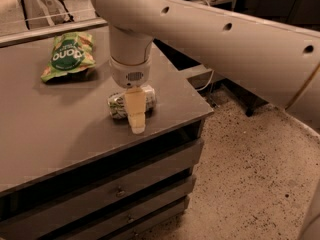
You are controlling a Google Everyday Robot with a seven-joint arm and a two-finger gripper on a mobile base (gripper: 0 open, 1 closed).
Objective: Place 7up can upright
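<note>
One hand (135, 119) over the 7up can (117, 106) lying on grey tabletop (60, 129).

the gripper (136, 119) hangs right at the 7up can (118, 107), which lies on its side near the table's (60, 149) right edge. the big arm (210, 39) blocks the way from above and the right. a chip bag (67, 56) sits well apart, back left. open table lies left and in front.
</note>
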